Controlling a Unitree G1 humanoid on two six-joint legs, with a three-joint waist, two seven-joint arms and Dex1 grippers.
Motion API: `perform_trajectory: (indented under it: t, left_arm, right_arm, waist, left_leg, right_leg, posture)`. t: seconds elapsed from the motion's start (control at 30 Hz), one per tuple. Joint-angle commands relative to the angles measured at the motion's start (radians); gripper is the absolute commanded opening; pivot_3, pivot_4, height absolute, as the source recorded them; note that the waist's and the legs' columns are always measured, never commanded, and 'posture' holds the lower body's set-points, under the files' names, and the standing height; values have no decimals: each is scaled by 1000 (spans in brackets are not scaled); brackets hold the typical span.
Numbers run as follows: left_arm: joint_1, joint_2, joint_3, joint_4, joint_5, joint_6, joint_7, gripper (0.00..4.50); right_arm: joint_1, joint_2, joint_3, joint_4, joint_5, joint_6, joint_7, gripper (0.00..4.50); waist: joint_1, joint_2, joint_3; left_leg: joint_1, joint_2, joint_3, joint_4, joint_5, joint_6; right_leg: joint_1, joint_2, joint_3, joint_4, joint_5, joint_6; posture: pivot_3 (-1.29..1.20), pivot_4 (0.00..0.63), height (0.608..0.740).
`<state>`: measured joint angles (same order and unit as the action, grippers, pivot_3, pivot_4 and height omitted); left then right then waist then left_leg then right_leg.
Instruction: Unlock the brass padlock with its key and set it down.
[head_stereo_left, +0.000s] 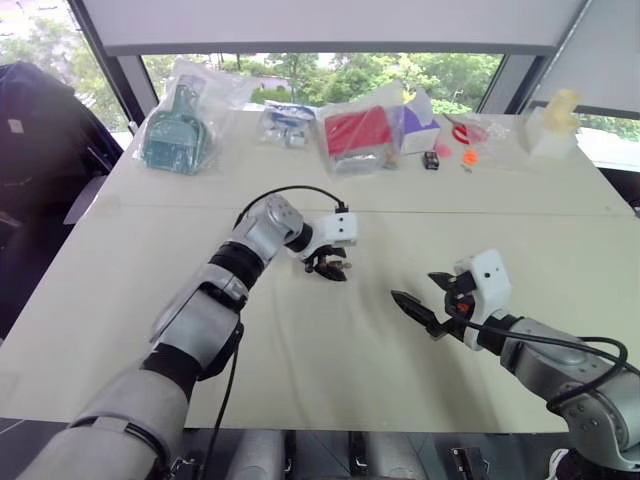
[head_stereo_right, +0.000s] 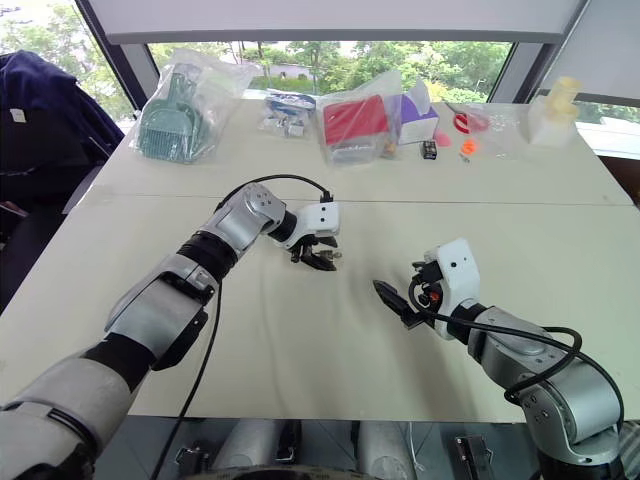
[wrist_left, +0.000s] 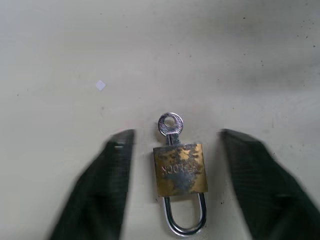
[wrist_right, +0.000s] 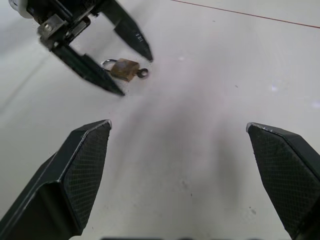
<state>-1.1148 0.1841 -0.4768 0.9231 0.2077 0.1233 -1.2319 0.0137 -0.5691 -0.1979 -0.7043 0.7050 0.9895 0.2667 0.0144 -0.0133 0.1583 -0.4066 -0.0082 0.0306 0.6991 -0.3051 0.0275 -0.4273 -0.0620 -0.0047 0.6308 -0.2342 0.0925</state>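
Two grippers: left gripper (head_stereo_left: 331, 267) spread wide astride the lock, gripping nothing; right gripper (head_stereo_left: 428, 301) gaping, empty, well apart. One brass padlock (wrist_left: 180, 169) flat on the table (head_stereo_left: 330, 380) between the left fingers, likely small, rigid, slick; best pinched across the body's flat sides. One key (wrist_left: 170, 125) seated in it; shackle seemingly closed, hard to confirm.

The brass padlock (wrist_left: 180, 169) carries stamped lettering across its worn face, seen upside down from the left wrist; a pair of round letters like "OO" can be guessed, but the whole word cannot be read for certain. One black finger (wrist_right: 131, 31) of the left gripper bears small pale markings along its side, too small to make out. Nothing else is legible.
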Motion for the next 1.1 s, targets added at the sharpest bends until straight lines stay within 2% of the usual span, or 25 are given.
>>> perform_trajectory:
  t: [0.03,0.47,0.63,0.8,0.83,0.87,1.07,1.1]
  left_arm:
    - [30,2,-40,-4,55,40,7,4445]
    - [35,57,-75,-41,98,96,-28,4445]
    - [43,75,-90,-43,124,106,18,4445]
    - [39,73,-79,-45,105,132,-1,4445]
    - [42,72,-83,-49,105,131,-8,3914]
    - [45,72,-89,-53,109,128,-14,3668]
    - [46,76,-94,-53,121,127,6,756]
    - [45,80,-93,-53,120,126,6,697]
  right_arm:
    - [-2,-1,-9,-12,-9,-27,11,4500]
    - [5,14,3,-3,-35,-57,14,4500]
    - [20,16,0,-6,-38,-63,16,4500]
    - [17,23,11,-6,-42,-65,10,4500]
    - [16,24,13,-6,-43,-65,9,4500]
    - [15,24,13,-5,-45,-65,9,4500]
    - [14,23,7,-8,-49,-63,12,4500]
    - [14,23,7,-9,-49,-62,13,4500]
  waist:
    - [-1,0,0]
    - [-8,0,0]
    - [-11,0,0]
    - [-11,0,0]
    - [-11,0,0]
    - [-11,1,0]
    - [-7,1,0]
    - [-7,1,-1]
  left_leg:
    - [0,0,0,0,0,0]
    - [2,1,0,0,0,0]
    - [2,2,0,0,0,0]
    - [4,2,0,0,0,0]
    - [4,2,0,0,0,0]
    - [4,2,0,0,0,0]
    - [5,2,0,0,0,0]
    - [5,2,0,0,0,0]
  right_leg:
    - [0,0,0,0,0,0]
    - [0,1,0,0,0,0]
    - [1,1,0,1,0,0]
    - [2,1,1,1,0,0]
    - [2,1,1,1,0,0]
    - [2,1,1,1,0,0]
    - [3,0,1,1,-1,-2]
    - [3,0,1,1,-1,-2]
  posture:
    - [0,150,740]
    - [0,150,740]
    - [0,150,740]
    - [0,150,740]
    - [0,150,740]
    - [0,150,740]
    - [0,150,740]
    - [0,150,740]
